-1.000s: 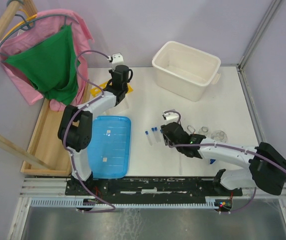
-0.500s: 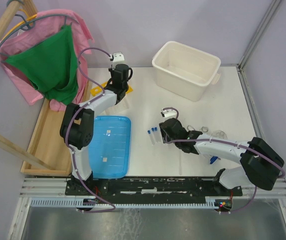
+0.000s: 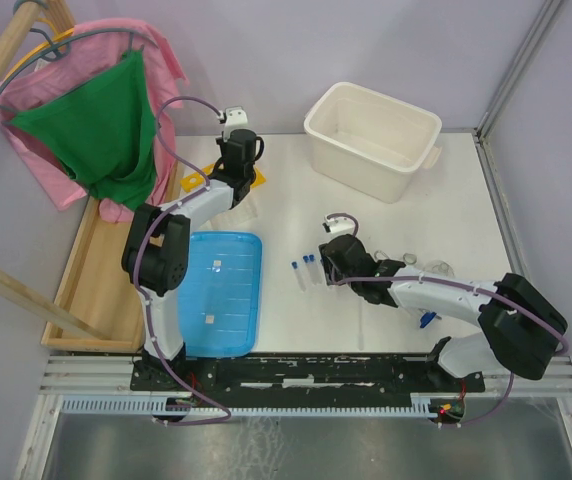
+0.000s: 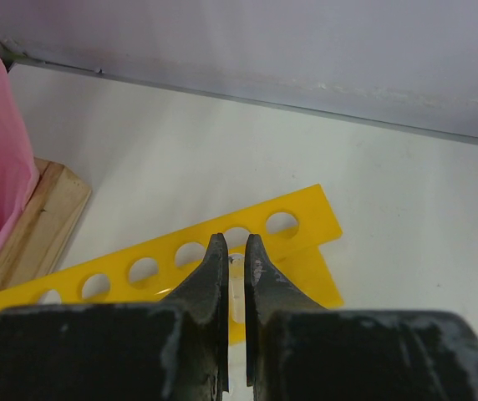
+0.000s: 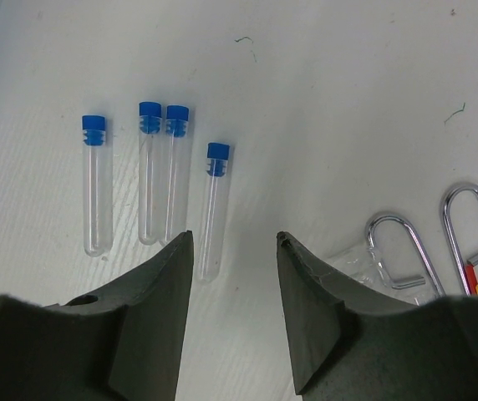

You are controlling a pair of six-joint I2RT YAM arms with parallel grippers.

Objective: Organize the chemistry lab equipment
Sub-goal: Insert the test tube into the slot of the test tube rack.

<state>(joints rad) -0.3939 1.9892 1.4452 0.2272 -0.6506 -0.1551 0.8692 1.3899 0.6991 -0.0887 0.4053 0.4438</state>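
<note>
At the far left of the white desk (image 3: 296, 205), the left gripper (image 4: 235, 242) hangs over the yellow plastic tube rack (image 4: 316, 219), which sits just beside the long wooden tray (image 3: 86, 265). The fingertips flank the second round hole from the rack's right-hand end in the wrist view. The jaws are clenched to a thin slit. Something pale shows in the slit, but I cannot tell what it is or whether it is gripped. Mid-desk, the right gripper (image 5: 233, 238) sits low over the surface, released, jaws wide apart and nothing clamped. Four small clear blue-capped tubes (image 5: 148, 175) lie flat just ahead of it, roughly parallel, caps pointing away from the gripper. One lies apart on the left, two lie side by side in the middle, and one is set nearer the gripper on the right. The rounded end of that fourth tube reaches into the gap between the jaws, close to the left-hand finger (image 5: 160, 292) in the wrist view; contact cannot be judged. The loop handles of the metal scissor-handled tongs (image 5: 424, 259) lie to the right of the gripper, over something clear. In the top view, a small clear glass flask (image 3: 438, 267) stands just beyond the right forearm. A thin blue-tipped rod (image 3: 425, 320) shows at the forearm's near side. The flat blue ribbed lid (image 3: 231, 300) lies left of the tubes. The large white plastic tub (image 3: 361, 172) stands at the far side, well apart from the tubes.
</note>
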